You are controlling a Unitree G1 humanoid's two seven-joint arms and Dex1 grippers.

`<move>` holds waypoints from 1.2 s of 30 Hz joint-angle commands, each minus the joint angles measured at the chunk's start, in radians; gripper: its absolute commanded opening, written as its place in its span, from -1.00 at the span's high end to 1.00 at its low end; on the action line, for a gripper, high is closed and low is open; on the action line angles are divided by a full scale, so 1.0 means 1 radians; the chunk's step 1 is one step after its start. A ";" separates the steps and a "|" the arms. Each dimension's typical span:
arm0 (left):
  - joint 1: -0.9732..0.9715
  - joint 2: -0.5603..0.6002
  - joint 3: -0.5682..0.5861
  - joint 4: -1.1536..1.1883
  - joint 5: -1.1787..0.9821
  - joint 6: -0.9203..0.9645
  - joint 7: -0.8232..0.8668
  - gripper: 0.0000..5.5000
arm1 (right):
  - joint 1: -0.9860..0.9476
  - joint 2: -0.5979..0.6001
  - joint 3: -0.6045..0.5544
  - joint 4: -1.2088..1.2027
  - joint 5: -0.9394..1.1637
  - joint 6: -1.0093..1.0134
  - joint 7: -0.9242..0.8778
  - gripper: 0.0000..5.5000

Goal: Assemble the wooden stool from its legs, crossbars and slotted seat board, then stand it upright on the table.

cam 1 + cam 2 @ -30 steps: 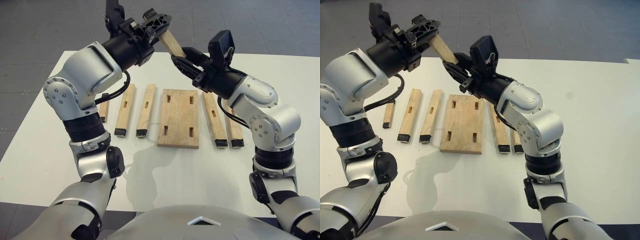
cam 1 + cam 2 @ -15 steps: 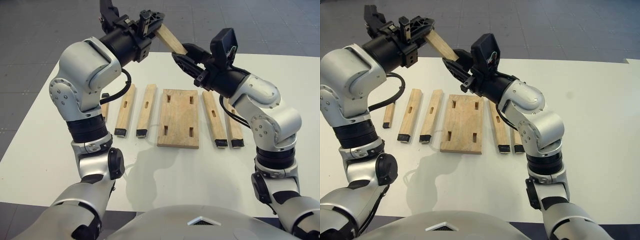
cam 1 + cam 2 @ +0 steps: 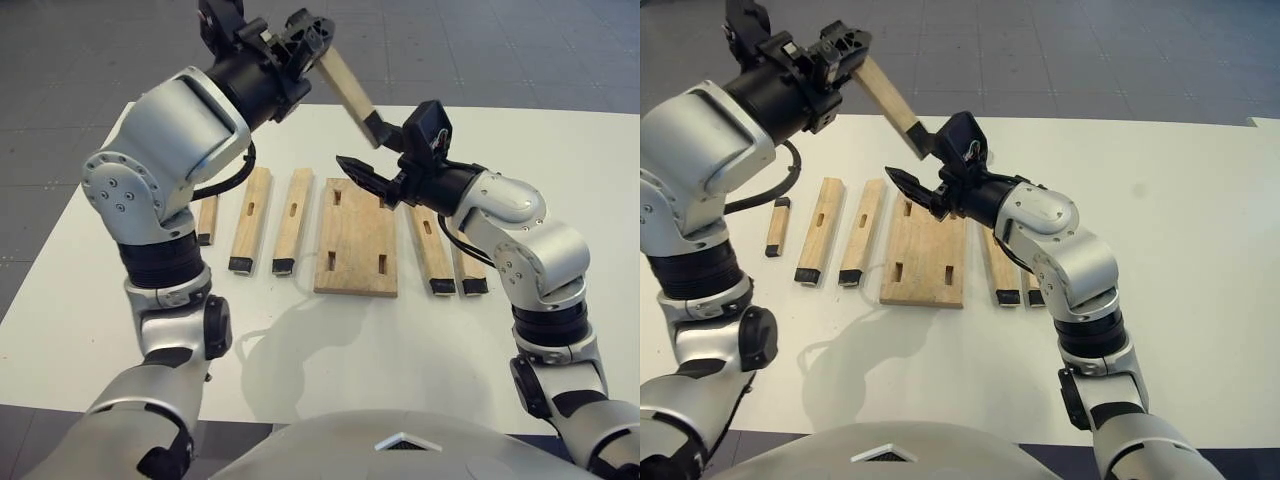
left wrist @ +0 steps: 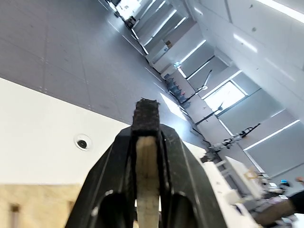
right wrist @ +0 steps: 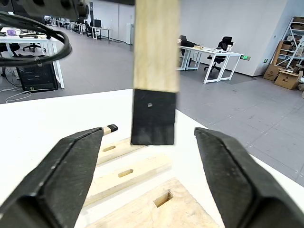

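My left gripper (image 3: 312, 42) is raised over the table's far side, shut on a short wooden crossbar (image 3: 345, 85). The crossbar slants down to its black-capped end (image 3: 381, 129). In the left wrist view the fingers (image 4: 173, 156) clamp the crossbar (image 4: 146, 190) from both sides. My right gripper (image 3: 363, 176) is open, just below that capped end and above the far edge of the slotted seat board (image 3: 355, 235). In the right wrist view the cap (image 5: 153, 116) hangs between the spread fingers (image 5: 66, 175) without touching them.
Left of the board, two slotted legs (image 3: 250, 215) (image 3: 293, 215) and a short crossbar (image 3: 207, 220) lie flat. Two more slotted pieces (image 3: 428, 240) (image 3: 467, 262) lie to the board's right. The near half of the white table (image 3: 90, 300) is bare.
My right gripper has come off the crossbar's capped end and dropped toward the seat board. The left gripper has tilted the crossbar steeper, keeping hold of it.
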 commanded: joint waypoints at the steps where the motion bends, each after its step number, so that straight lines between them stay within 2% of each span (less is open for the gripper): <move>1: 0.093 0.091 -0.044 -0.009 0.250 0.009 -0.108 0.84 | -0.006 -0.009 -0.004 0.005 -0.022 -0.005 -0.003 -0.47; 3: 0.147 0.139 -0.055 -0.022 0.429 -0.044 -0.171 0.84 | -0.004 -0.011 -0.012 0.003 -0.040 -0.008 -0.013 -0.63; 5: 0.214 0.181 -0.047 -0.023 0.580 -0.091 -0.223 0.84 | -0.006 -0.011 -0.027 0.012 -0.065 -0.017 -0.036 -0.65; 8: 0.298 0.175 -0.001 0.002 0.695 -0.152 -0.285 0.84 | -0.012 0.004 -0.072 0.046 -0.093 -0.033 -0.090 -0.65; 11: 0.373 0.142 0.007 0.020 0.791 -0.274 -0.442 0.84 | 0.003 0.028 -0.116 0.062 -0.112 -0.048 -0.148 -0.65; 18: 0.452 0.102 -0.036 0.163 1.000 -0.445 -0.699 0.84 | 0.034 0.051 -0.138 0.053 -0.120 -0.055 -0.187 -0.65; 28: 0.429 -0.004 -0.015 0.330 1.122 -0.516 -0.802 0.84 | 0.035 0.048 -0.142 0.055 -0.120 -0.060 -0.186 -0.65; 36: 0.441 -0.058 0.021 0.361 1.171 -0.543 -0.813 0.84 | 0.035 0.051 -0.141 0.052 -0.124 -0.060 -0.187 -0.65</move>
